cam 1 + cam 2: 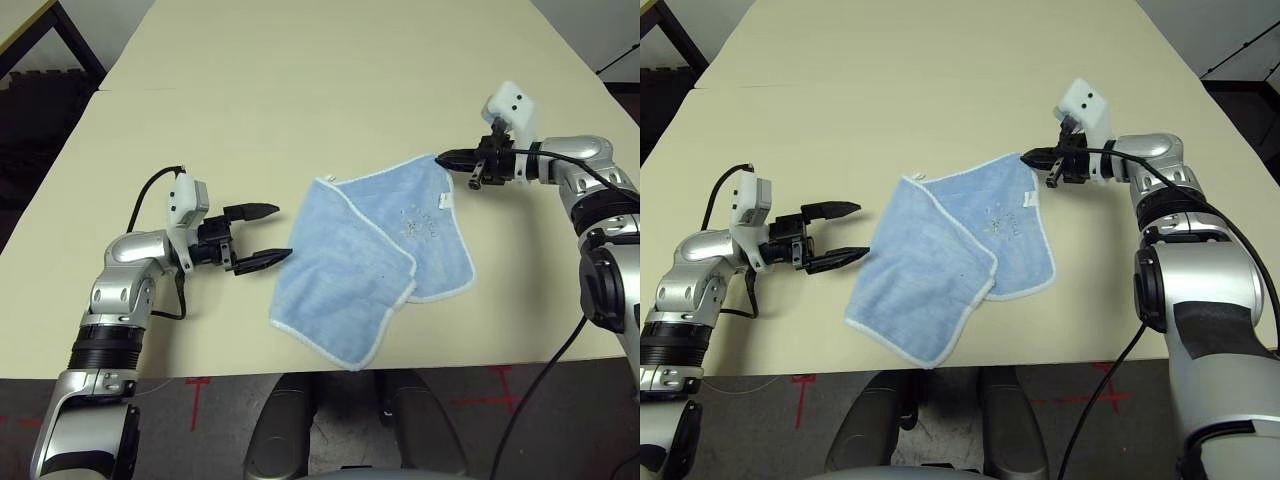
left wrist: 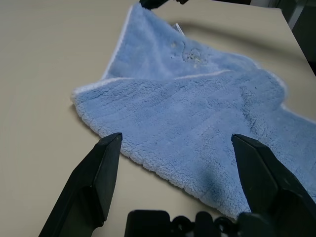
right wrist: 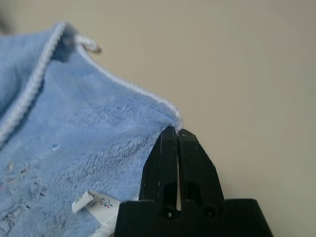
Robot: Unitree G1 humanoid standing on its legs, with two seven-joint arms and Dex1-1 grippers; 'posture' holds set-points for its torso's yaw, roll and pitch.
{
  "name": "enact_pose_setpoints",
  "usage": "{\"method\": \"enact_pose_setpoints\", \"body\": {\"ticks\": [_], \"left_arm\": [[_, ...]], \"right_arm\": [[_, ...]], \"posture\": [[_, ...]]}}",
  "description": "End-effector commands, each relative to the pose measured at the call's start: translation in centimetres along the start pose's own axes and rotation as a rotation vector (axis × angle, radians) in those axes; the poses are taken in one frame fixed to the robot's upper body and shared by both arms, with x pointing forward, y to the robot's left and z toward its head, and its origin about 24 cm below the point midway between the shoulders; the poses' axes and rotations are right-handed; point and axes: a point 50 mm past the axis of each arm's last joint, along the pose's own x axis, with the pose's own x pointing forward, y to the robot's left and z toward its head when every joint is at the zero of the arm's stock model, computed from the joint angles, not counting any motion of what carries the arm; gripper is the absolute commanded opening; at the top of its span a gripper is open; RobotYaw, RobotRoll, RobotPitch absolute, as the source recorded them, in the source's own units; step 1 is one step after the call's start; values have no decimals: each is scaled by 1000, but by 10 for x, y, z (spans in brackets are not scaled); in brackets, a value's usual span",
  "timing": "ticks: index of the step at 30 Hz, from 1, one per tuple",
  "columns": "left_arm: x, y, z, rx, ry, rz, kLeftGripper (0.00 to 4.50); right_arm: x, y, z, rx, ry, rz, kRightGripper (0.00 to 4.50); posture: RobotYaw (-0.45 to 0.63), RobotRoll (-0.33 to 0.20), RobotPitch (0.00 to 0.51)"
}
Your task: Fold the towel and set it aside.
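- The surface (image 1: 300, 90) is a wide, pale cream tabletop, smooth and matte, with a thin seam running across it beyond the towel.
- Past the surface's edges the room shows a dark floor; red tape marks (image 1: 197, 385) sit on the floor just off the near edge, and a black frame (image 1: 40, 40) stands off the far left corner.
- The towel (image 1: 370, 260) lies near the middle of the surface, toward the near edge, partly folded: one light blue layer overlaps another, with white stitched edging tracing each border.
- My left hand (image 1: 258, 236) sits just left of the towel, its black fingers spread apart with nothing between them, one tip close to the towel's left edge.
- My right hand (image 1: 450, 157) is at the towel's far right corner, its fingers pressed together on that corner.
- The head views give the towel's whole outline and both arms; my left wrist view shows the fluffy terry pile and the fold line up close.
- My right wrist view shows the pinched corner at my fingertips (image 3: 170, 143), plus a small white tag (image 3: 91, 201) and a little loop (image 3: 89, 44) on the edging.
- A faint embroidered motif (image 1: 415, 225) sits near the tag.
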Motion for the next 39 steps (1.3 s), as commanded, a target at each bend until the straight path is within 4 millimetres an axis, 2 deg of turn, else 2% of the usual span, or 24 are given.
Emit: {"method": "enact_pose_setpoints", "body": {"ticks": [1, 13, 20, 33, 36, 39], "left_arm": [[2, -1, -4, -8, 9, -13, 4500], [5, 4, -5, -15, 12, -9, 4500], [6, 7, -5, -18, 11, -9, 4500], [14, 16, -4, -51, -21, 36, 4500], [16, 18, -3, -55, -29, 46, 4500], [17, 20, -2, -55, -31, 51, 4500]], "right_arm": [[-7, -1, 5, -24, -75, -10, 28], [1, 8, 12, -206, -190, -58, 28], [2, 7, 27, -333, -256, -134, 28], [11, 2, 82, -444, -442, -195, 28], [12, 1, 100, -454, -514, -210, 28], [9, -2, 128, -482, -602, -252, 28]], "posture": [[146, 0, 227], [121, 0, 225], [109, 0, 219], [91, 0, 212], [86, 0, 207], [82, 0, 201]]}}
